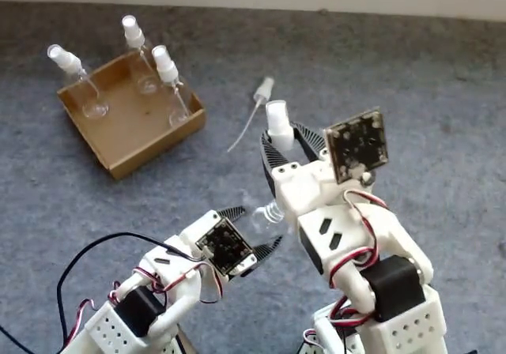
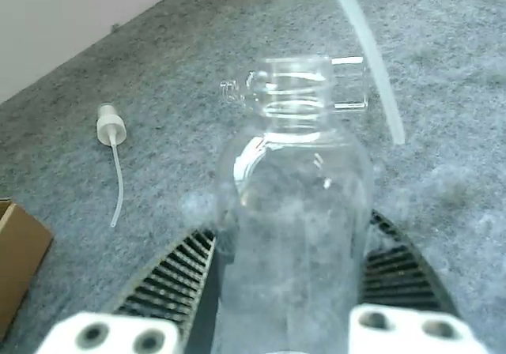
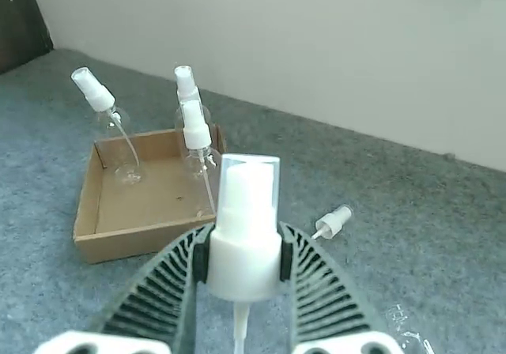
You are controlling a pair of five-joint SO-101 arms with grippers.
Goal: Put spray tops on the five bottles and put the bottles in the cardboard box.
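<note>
The counter [image 1: 411,77] was covered in grey, short-piled carpet; a shallow brown cardboard box [image 1: 158,144], open at the top, sat on it toward the far left; a white plastic spray top [image 1: 262,89] with a long thin dip tube lay on its side just right of the box, not touching it; a black cable [image 1: 79,263] trailed across the near left.
</note>
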